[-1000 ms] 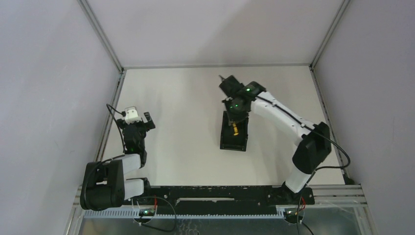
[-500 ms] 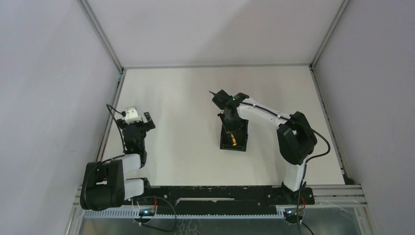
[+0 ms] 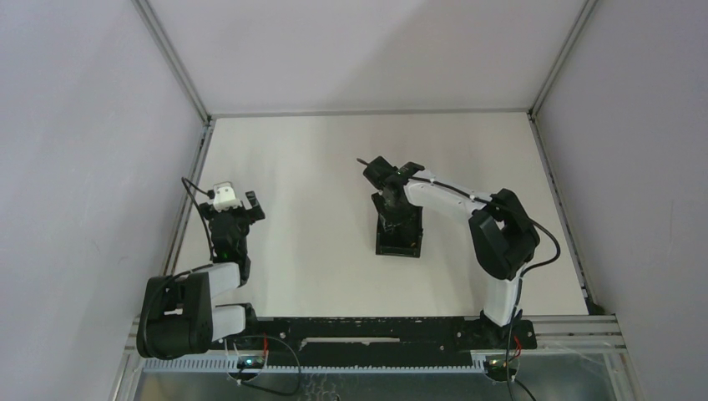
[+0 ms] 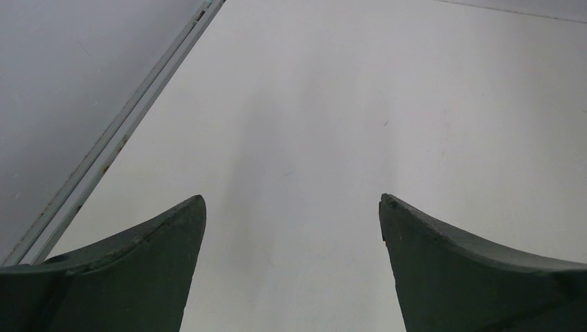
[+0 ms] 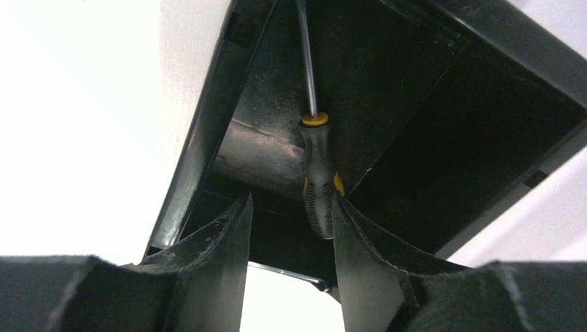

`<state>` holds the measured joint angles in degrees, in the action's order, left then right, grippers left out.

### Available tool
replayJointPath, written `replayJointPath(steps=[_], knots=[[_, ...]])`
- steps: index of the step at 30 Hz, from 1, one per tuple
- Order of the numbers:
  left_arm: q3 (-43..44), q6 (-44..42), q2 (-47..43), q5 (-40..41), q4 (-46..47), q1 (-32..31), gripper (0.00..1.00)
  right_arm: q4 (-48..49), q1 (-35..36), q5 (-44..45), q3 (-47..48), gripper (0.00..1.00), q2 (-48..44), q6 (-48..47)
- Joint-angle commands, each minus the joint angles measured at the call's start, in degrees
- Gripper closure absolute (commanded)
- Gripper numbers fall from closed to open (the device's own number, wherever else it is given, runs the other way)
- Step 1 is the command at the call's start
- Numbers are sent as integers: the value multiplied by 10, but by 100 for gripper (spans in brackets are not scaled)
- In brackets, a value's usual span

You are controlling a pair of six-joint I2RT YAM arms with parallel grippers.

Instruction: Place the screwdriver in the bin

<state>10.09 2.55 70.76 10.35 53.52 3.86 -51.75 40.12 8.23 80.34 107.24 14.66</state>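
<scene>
- Black plastic walls are enclosing the bin (image 5: 201, 138), which is sitting on the pale worktop (image 3: 300, 167) near its middle.
- Inside it, the screwdriver (image 5: 320, 187) is lying on the dark floor. In the right wrist view its thin metal shaft is running away from the camera, and its black handle with orange-yellow trim is lying nearest the lens.
- The right hand (image 5: 291, 200) is hovering over the bin with its fingers parted. The handle is showing just beside the inner edge of one finger (image 5: 367, 263) and clear of the other, so nothing is being squeezed.
- The left hand (image 4: 292, 200) is hanging over bare worktop beside the side rail (image 4: 118, 131). Its fingers are spread wide and holding nothing, well apart from the bin.
</scene>
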Motion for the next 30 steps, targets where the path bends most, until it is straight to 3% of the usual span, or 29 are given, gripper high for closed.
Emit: replayJointPath(steps=[1, 4, 6, 7, 8, 9, 16, 22, 30], knots=[[31, -8, 0, 2, 23, -2, 0, 11, 5, 18, 10, 47, -70, 6], [31, -8, 0, 2, 23, -3, 0, 2, 9, 32, 20, 45, -115, 9], [31, -9, 0, 2, 23, -2, 0, -7, 10, 40, 26, 39, -144, 8], [31, -8, -1, 1, 23, -3, 0, -10, 10, 46, 28, 26, -160, 6], [31, -8, 0, 1, 23, -3, 0, -13, 9, 52, 29, 5, -176, 4], [30, -8, 0, 2, 23, -3, 0, -14, 9, 54, 29, 1, -194, -2], [30, -8, 0, 2, 23, -2, 0, 61, -1, 40, -33, 0, -351, -36], [30, -8, 0, 2, 23, -3, 0, 184, -31, 45, -218, 0, -502, 2], [31, -8, 0, 2, 23, -3, 0, 280, -58, 97, -438, 0, -630, 70]])
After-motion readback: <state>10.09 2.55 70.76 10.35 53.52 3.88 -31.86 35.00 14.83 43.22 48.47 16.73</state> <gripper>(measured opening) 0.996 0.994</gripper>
